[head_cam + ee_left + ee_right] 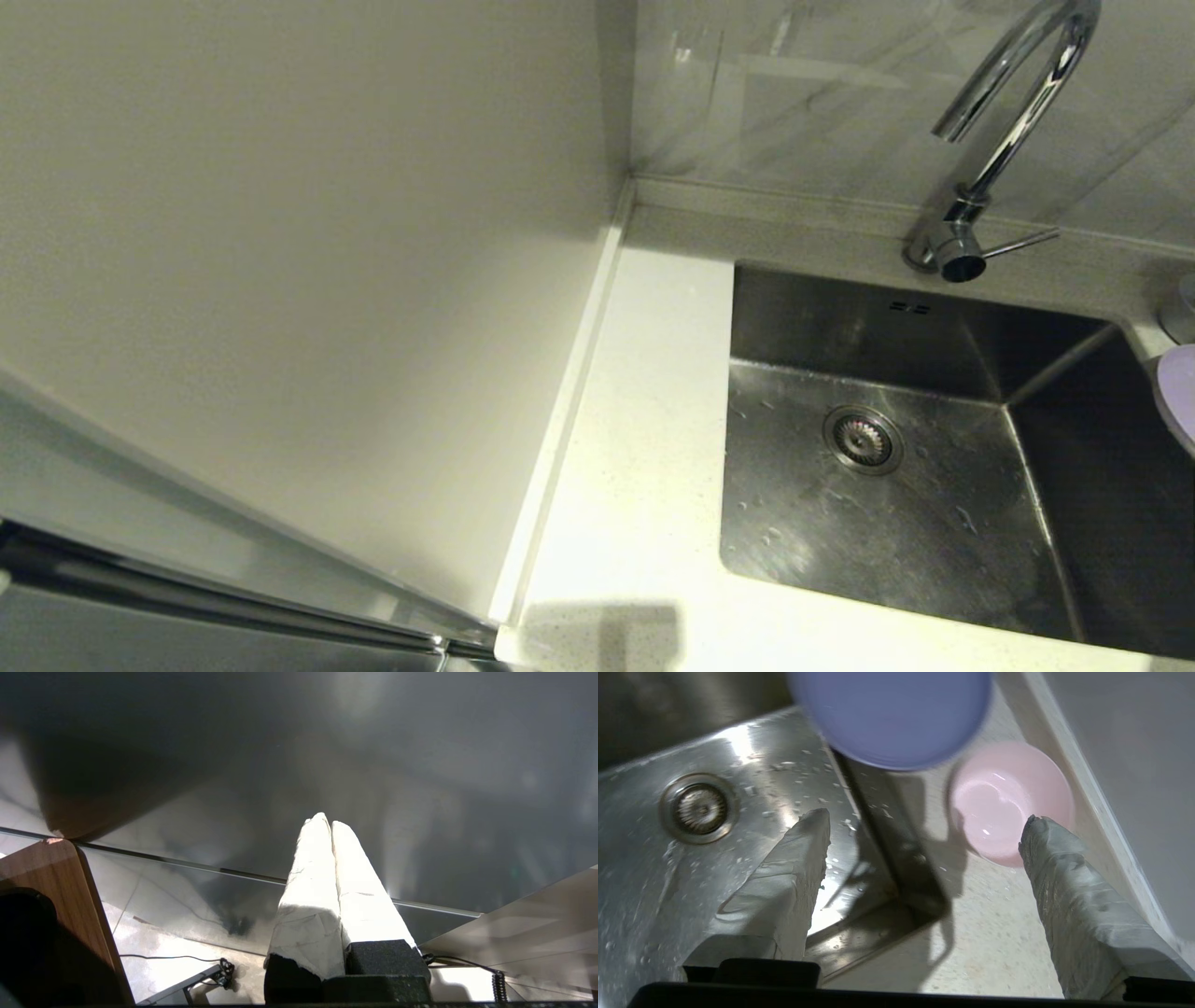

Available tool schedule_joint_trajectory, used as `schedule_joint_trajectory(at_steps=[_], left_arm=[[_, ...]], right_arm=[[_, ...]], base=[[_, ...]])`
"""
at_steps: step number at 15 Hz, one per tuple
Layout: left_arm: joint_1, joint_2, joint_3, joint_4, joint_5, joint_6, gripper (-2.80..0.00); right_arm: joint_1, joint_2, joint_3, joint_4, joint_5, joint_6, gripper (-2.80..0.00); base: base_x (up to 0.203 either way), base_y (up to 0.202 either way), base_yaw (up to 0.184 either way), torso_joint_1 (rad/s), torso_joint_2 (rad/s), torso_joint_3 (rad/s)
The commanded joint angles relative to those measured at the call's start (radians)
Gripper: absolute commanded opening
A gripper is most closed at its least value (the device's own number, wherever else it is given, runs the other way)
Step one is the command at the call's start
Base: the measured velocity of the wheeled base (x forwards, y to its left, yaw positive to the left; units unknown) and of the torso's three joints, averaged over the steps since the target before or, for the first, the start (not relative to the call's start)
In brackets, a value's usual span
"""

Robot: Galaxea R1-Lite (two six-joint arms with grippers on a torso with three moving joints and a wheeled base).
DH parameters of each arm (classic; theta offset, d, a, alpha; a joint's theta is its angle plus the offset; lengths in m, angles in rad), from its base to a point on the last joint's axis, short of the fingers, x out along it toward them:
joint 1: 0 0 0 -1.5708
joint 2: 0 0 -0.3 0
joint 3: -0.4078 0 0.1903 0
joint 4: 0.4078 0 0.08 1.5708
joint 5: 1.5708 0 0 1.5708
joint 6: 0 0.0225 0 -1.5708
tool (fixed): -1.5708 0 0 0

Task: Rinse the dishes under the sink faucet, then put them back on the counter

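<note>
The steel sink (896,504) lies wet and bare, with its drain strainer (863,440) and the chrome faucet (1004,140) behind it. A sliver of the lavender plate (1178,392) shows at the head view's right edge. In the right wrist view the lavender plate (896,716) overhangs the sink's rim, and the pale pink bowl (1008,798) sits on the white counter (994,933). My right gripper (927,826) hovers open above the sink's corner, one finger beside the bowl. My left gripper (325,823) is shut on nothing, parked low by a dark panel. The mug is out of view.
A plain white wall panel (280,280) stands to the left of a counter strip (644,448). The grey marbled wall (840,93) rises behind the faucet. A wooden board (56,891) and floor cables (224,968) show in the left wrist view.
</note>
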Motion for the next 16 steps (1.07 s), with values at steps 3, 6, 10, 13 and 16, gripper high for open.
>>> schedule_joint_trajectory(at_steps=[3,6,10,13,16], left_arm=[[0.001,0.0,0.003,-0.001,0.0,-0.001,-2.8],[-0.001,0.0,0.003,-0.001,0.0,-0.001,-2.8],[0.0,0.0,0.003,0.0,0.0,-0.001,-2.8],[0.0,0.0,0.003,0.0,0.0,-0.001,-2.8],[0.0,0.0,0.003,0.0,0.0,-0.001,-2.8]], right_arm=[[0.406,-0.15,0.039,0.002,-0.326,0.006,0.0],[0.707,-0.273,0.106,0.023,-0.539,0.007,0.0],[0.774,-0.385,0.148,0.099,-0.633,0.007,0.0],[0.794,-0.42,0.156,0.15,-0.637,0.005,-2.8],[0.809,-0.471,0.162,0.163,-0.636,-0.017,-2.8]], base=[[0.0,0.0,0.0,0.0,0.0,0.0],[0.0,0.0,0.0,0.0,0.0,0.0],[0.0,0.0,0.0,0.0,0.0,0.0],[0.0,0.0,0.0,0.0,0.0,0.0],[0.0,0.0,0.0,0.0,0.0,0.0]])
